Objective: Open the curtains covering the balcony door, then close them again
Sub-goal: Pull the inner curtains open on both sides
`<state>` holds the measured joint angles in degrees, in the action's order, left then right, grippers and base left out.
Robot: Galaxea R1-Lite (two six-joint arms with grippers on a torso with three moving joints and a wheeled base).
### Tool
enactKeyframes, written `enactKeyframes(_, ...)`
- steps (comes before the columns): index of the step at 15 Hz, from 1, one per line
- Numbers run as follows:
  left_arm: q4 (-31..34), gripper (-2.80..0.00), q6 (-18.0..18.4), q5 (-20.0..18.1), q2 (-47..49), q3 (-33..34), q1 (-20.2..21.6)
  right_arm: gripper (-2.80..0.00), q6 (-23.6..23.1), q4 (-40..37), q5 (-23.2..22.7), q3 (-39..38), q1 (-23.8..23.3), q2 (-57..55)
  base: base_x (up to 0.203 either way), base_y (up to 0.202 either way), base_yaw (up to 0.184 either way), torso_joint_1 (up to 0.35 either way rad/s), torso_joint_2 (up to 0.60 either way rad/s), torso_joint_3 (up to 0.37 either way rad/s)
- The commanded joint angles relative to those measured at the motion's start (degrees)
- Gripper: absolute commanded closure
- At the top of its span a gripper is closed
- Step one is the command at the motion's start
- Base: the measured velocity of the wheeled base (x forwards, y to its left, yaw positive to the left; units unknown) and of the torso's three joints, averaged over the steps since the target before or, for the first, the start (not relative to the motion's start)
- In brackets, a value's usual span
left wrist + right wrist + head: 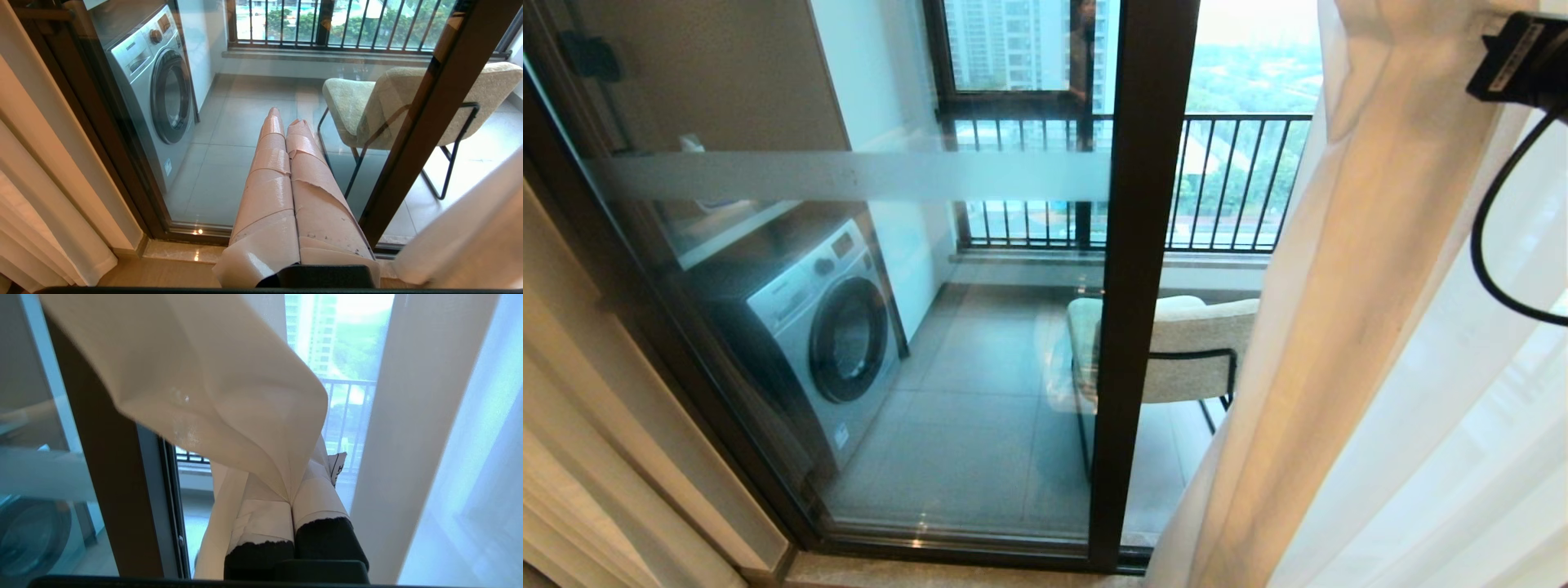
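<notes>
Curtains [1347, 327] hung lengthwise floor-to-ceiling at the balcony door's [1143, 269] right, one cream fold clamped between the right tool's [292, 498] taped fingers [261, 514]. Left tool [286, 122] sat closed, empty. Beyond: washing machine [825, 327], lettering unreadable.

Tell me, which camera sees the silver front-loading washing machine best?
The left wrist view: the silver front-loading washing machine shows sharp behind the balcony door glass, with knob and round door. The head view shows all of it, dimmer under reflections. The right wrist view catches only a blurred edge of its round door.
</notes>
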<state>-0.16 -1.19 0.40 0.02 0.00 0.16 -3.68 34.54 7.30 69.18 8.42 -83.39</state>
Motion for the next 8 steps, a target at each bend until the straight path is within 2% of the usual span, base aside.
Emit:
enactKeyframes(1,-0.02,0.0,-0.04,0.04,-0.02,0.0,0.02,0.0,0.03,0.19,-2.63,-3.75,-2.97,4.16,0.0,0.0,0.0,0.0,0.0,0.0)
enactKeyframes(4,-0.02,0.0,-0.04,0.04,-0.02,0.0,0.02,0.0,-0.03,0.21,-4.81,-8.94,-4.07,7.66,0.0,0.0,0.0,0.0,0.0,0.0)
enactKeyframes(8,-0.02,0.0,-0.04,0.04,-0.02,0.0,0.02,0.0,-0.03,0.27,-4.92,-13.32,-6.37,10.86,0.0,0.0,0.0,0.0,0.0,0.0)
